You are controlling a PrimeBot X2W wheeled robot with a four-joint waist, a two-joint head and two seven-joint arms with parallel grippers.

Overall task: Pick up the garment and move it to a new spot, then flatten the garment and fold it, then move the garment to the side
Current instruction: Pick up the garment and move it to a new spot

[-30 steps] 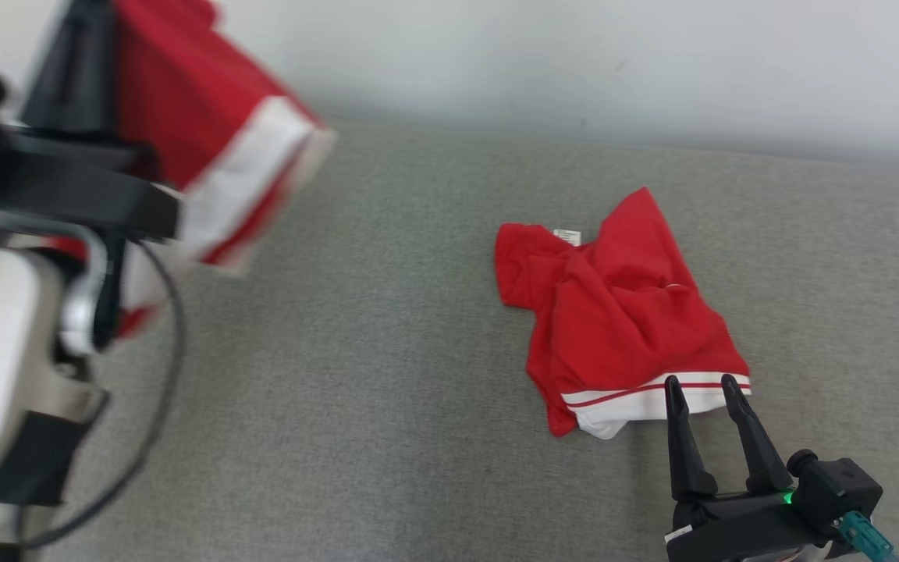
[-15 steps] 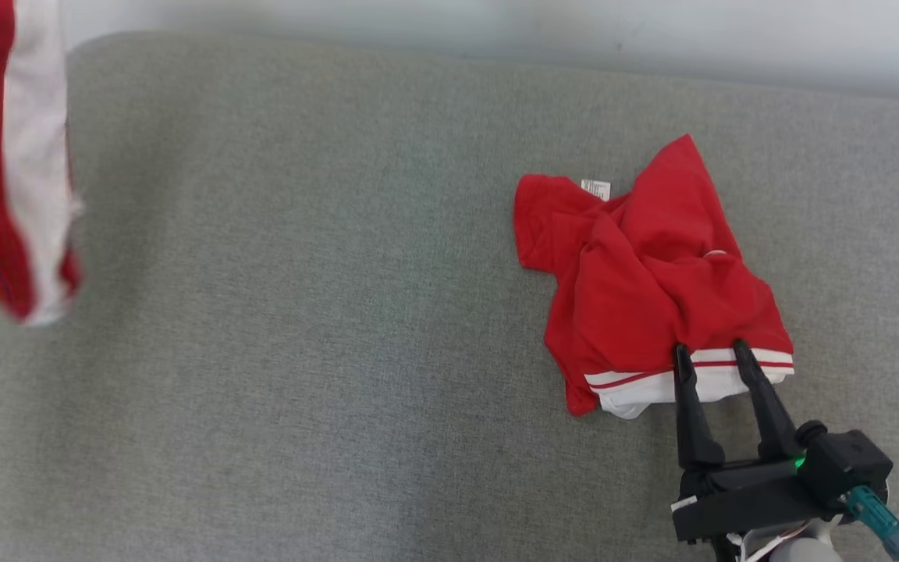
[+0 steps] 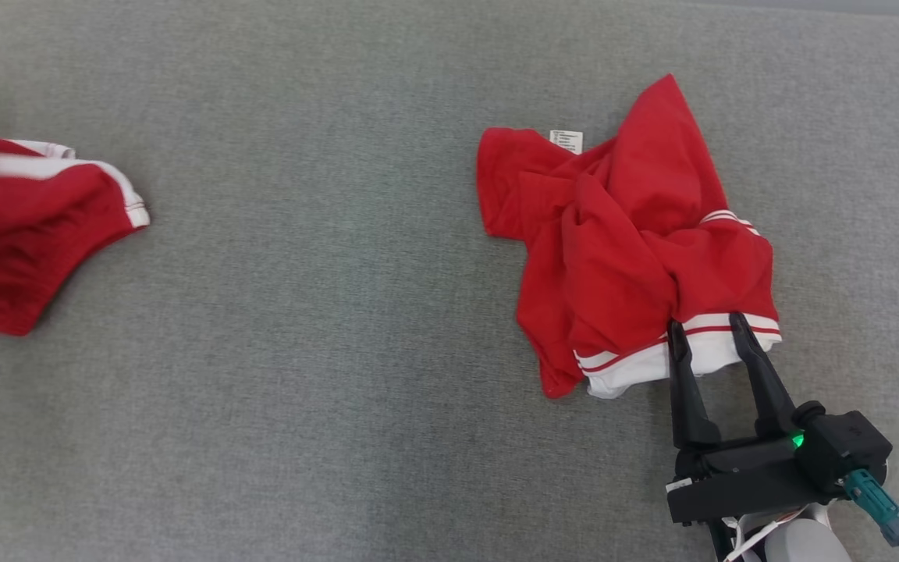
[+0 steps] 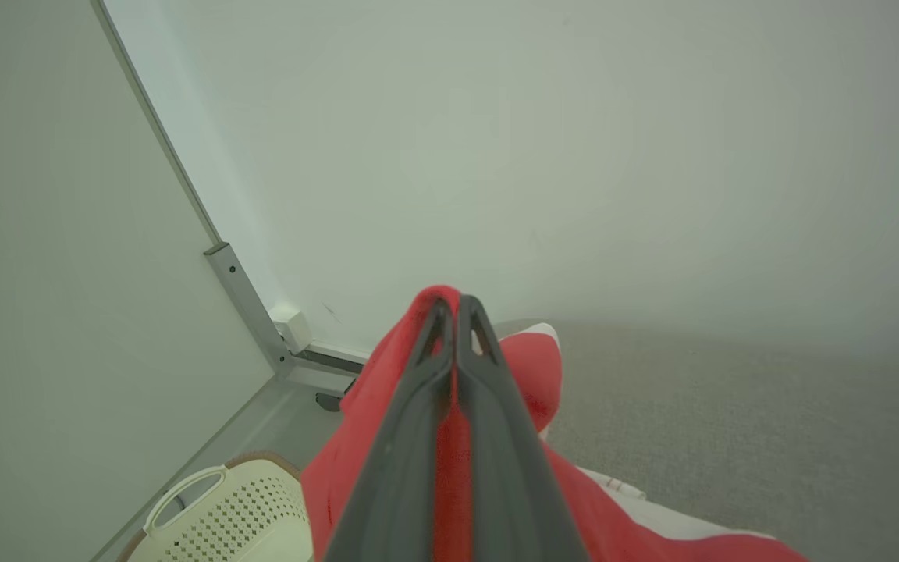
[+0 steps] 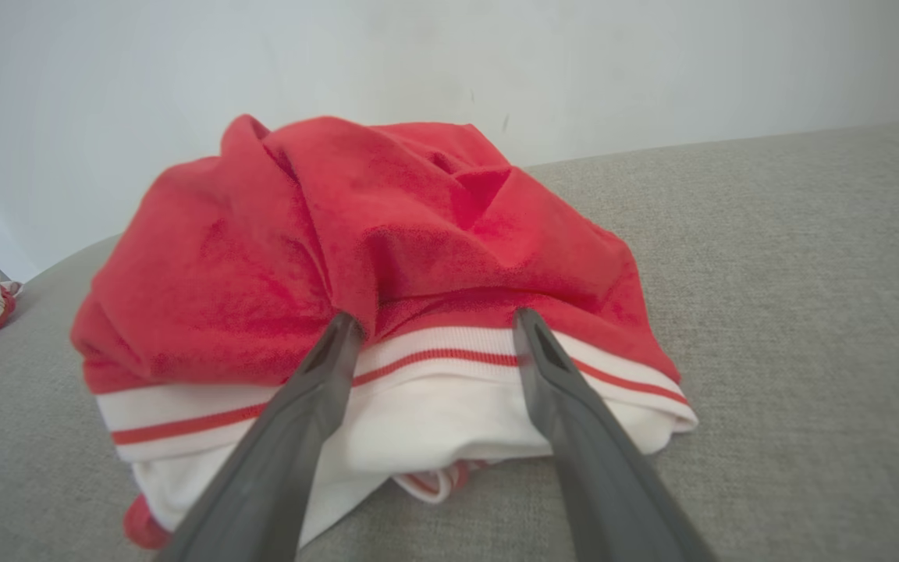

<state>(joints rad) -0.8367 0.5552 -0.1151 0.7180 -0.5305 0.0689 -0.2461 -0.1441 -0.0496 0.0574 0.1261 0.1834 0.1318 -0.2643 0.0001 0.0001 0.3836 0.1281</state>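
The right claw (image 3: 705, 321) stands wide open, its fingertips at the white band (image 3: 629, 367) of the crumpled red garment (image 3: 621, 250). That garment lies on the right half of the grey cushion (image 3: 340, 351), toward the far edge. The left claw (image 4: 454, 303) is pinched tight on a second red garment (image 3: 20, 234) at the cushion's left edge.

Closing from here may catch only the top layer of the band, so the bundle could unroll or slip out on the lift. The fingers could also dig into the soft cushion. The left piece seems partly laid on the cushion, though blur makes that uncertain. If let go there, it might slide off the edge toward the basket (image 4: 223, 515).
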